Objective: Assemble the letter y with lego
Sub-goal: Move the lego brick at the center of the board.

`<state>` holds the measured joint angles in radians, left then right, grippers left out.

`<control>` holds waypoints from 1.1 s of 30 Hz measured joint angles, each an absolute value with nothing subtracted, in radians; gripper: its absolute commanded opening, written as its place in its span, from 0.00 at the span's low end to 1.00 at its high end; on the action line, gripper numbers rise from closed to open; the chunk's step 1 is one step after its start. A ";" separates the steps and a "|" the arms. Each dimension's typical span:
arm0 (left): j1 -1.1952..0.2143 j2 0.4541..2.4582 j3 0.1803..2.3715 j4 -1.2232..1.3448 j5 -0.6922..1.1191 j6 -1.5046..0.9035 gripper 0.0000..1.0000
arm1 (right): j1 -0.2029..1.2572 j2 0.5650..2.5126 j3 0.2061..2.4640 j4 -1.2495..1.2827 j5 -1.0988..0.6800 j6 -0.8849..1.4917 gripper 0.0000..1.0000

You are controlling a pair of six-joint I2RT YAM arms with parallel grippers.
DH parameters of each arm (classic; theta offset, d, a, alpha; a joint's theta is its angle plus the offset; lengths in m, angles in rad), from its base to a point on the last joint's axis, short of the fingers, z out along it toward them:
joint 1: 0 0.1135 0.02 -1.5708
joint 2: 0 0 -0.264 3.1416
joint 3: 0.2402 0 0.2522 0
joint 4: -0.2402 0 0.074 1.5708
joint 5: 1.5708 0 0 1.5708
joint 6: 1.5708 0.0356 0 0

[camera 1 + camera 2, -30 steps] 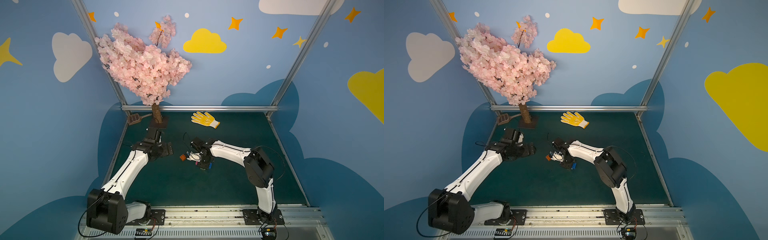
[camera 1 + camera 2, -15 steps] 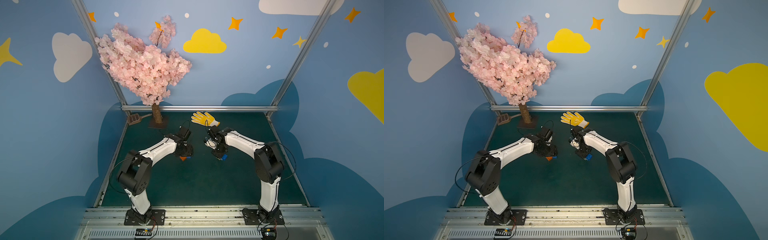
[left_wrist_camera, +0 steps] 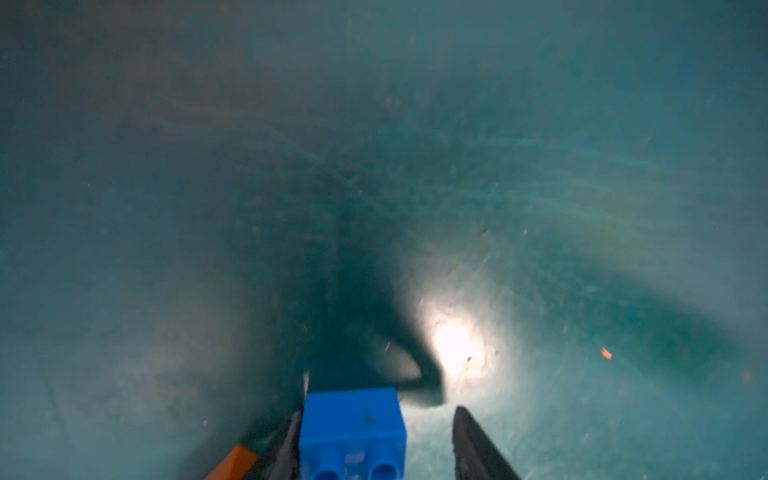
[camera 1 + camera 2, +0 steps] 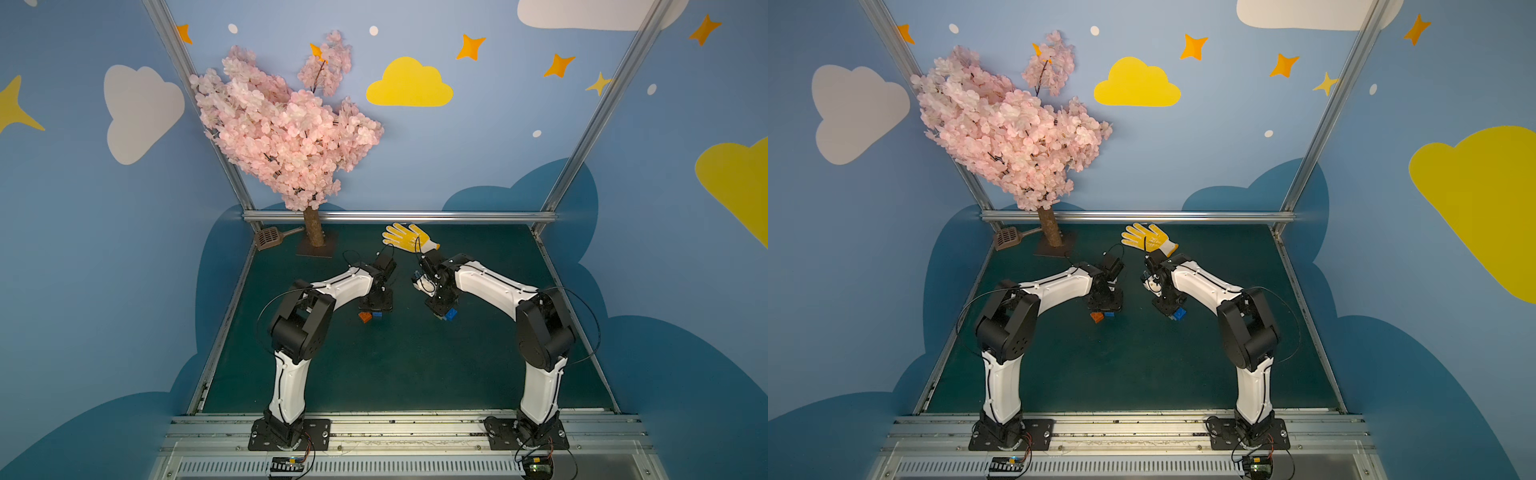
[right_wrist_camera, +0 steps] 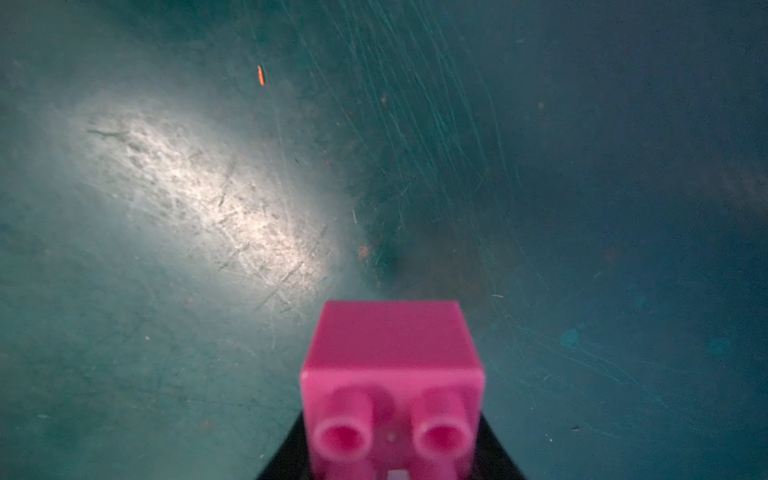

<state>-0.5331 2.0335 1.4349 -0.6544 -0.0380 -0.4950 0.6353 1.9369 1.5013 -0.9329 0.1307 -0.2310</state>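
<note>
Left tool (image 3: 381,395) narrowed — blue brick (image 3: 352,428) between, unclamped.

Blue cloud-painted walls (image 4: 498,145); dark green floor (image 4: 395,365); pink blossom tree (image 4: 282,137).

Robot test cell, staged, not lived-in. Blue wall panels (image 4: 498,137) painted with clouds and stars, set in aluminium framing (image 4: 399,216). Scuffed dark green tabletop (image 4: 395,374). Two arms (image 4: 291,382) bolted to a metal rail (image 4: 407,424) at its front edge; what look like small bare circuit boards (image 4: 286,473) beside. Fake blossom tree (image 4: 282,133) as décor.
</note>
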 measured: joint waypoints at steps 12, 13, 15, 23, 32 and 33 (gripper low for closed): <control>-0.586 1.987 1.360 -0.619 -0.067 -0.572 0.26 | 0.632 1.937 1.501 -0.933 0.131 -0.206 0.00; -0.604 1.969 1.335 -0.617 -0.067 -0.587 0.26 | 0.632 1.937 1.501 -0.933 0.131 -0.205 0.00; -0.645 1.935 1.290 -0.619 -0.064 -0.616 0.26 | 0.632 1.937 1.499 -0.933 0.130 -0.204 0.00; -0.791 1.828 1.147 -0.611 -0.046 -0.730 0.26 | 0.631 1.937 1.464 -0.932 0.100 -0.201 0.00; -0.801 1.802 1.108 -0.571 -0.046 -0.797 0.38 | 0.632 1.937 1.445 -0.920 0.084 -0.198 0.00; -0.801 1.802 1.108 -0.570 -0.046 -0.800 0.40 | 0.633 1.937 1.445 -0.919 0.084 -0.198 0.00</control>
